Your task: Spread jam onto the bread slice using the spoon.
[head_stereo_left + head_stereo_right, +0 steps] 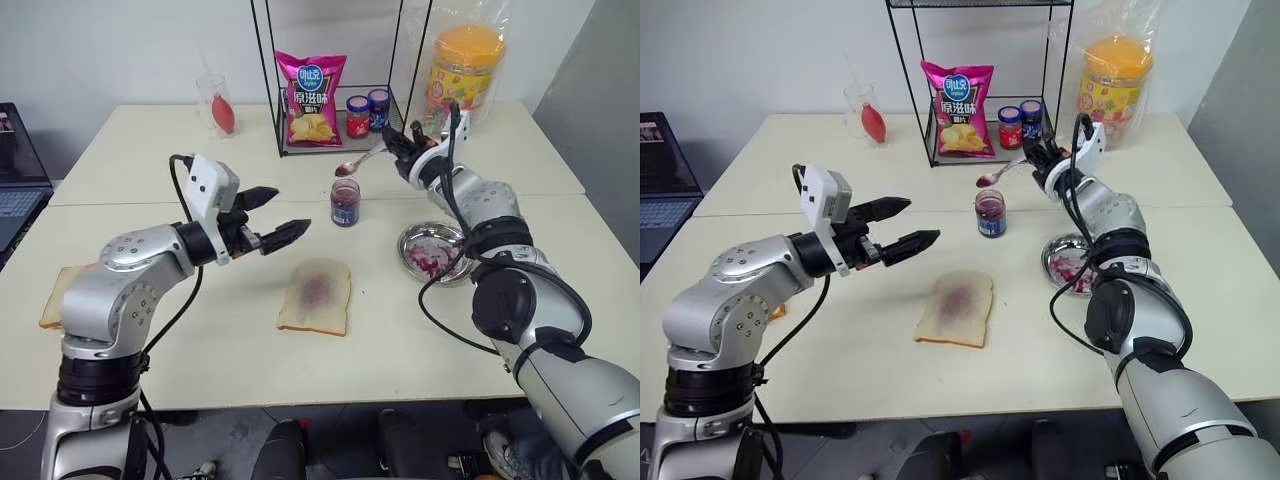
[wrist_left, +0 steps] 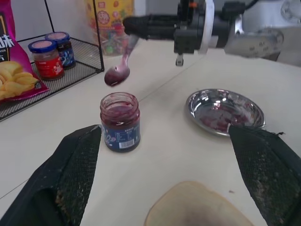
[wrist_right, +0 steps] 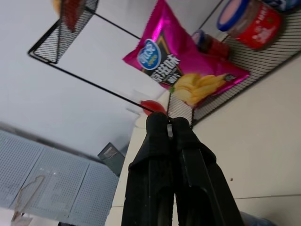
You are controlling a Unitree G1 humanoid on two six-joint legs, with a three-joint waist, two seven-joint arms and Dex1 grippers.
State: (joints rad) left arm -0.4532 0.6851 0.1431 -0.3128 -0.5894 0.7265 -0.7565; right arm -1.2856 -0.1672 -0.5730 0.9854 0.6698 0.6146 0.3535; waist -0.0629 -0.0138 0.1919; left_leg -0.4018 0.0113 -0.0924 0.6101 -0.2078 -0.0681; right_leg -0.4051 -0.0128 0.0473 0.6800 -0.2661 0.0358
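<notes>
The bread slice (image 1: 316, 295) lies flat in the middle of the table, with a purplish stain at its centre. Behind it stands the open jar of jam (image 1: 345, 202), dark red-purple inside. My right gripper (image 1: 397, 148) is shut on the handle of the spoon (image 1: 352, 165). The spoon's purplish bowl (image 2: 116, 75) hangs just above and behind the jar's mouth. My left gripper (image 1: 290, 209) is open and holds nothing. It hovers level over the table to the left of the bread, pointing toward the jar.
A steel dish (image 1: 407, 246) smeared with jam sits right of the jar. A wire rack (image 1: 280, 110) at the back holds a pink chips bag (image 1: 312, 100) and three lidded jars (image 1: 368, 112). A stack of bread (image 1: 52, 297) lies far left, and a yellow-lidded tub (image 1: 465, 65) stands back right.
</notes>
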